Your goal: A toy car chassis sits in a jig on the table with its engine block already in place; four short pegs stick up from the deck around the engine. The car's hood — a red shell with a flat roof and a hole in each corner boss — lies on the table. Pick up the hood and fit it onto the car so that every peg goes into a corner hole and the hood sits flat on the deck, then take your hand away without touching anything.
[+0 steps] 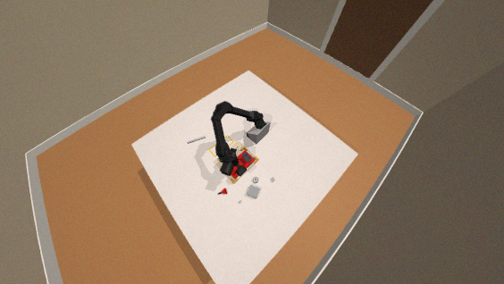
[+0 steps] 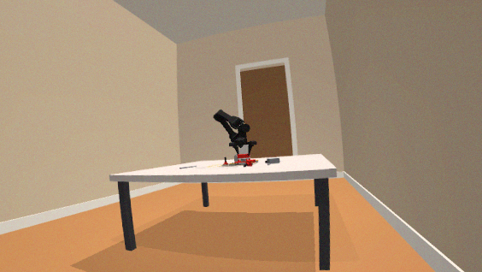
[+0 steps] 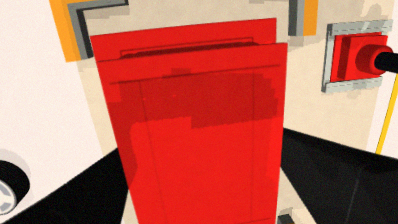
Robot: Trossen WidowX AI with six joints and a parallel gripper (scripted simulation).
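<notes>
Nearest the wrist view, the jaws [image 1: 234, 164] [image 2: 243, 154] stand wide, clamped on the 2 long sides of the red hood [image 2: 243, 156] [image 3: 205, 150]. The hood lies over the chassis [image 1: 247, 158] [image 3: 185, 40], whose red deck shows as a strip beyond the hood's far edge. The hood hides the engine block, the 4 pegs and its own corner holes; whether any peg has entered a hole cannot be told.

The step in hand is judged to be step 2 of 3, fitting: pick-up is done, release is not. The edges of hood and deck run nearly parallel in the wrist view, which suggests that little turning is needed. The next move calls for a check of all 4 corners, a small sideways correction if 1 is off, then a straight, level descent until the hood sits flat. A tilt could wedge it on 1 or 2 pegs.

Farther out, orange corner brackets [image 3: 64, 30] flank the chassis, and a red part with a black stem [image 3: 350, 55] stands in a grey holder [image 3: 327, 57] to one side. The opening jaws need room there, and on the worktop [image 1: 290, 179] [image 2: 222, 176], before a straight upward withdrawal.
</notes>
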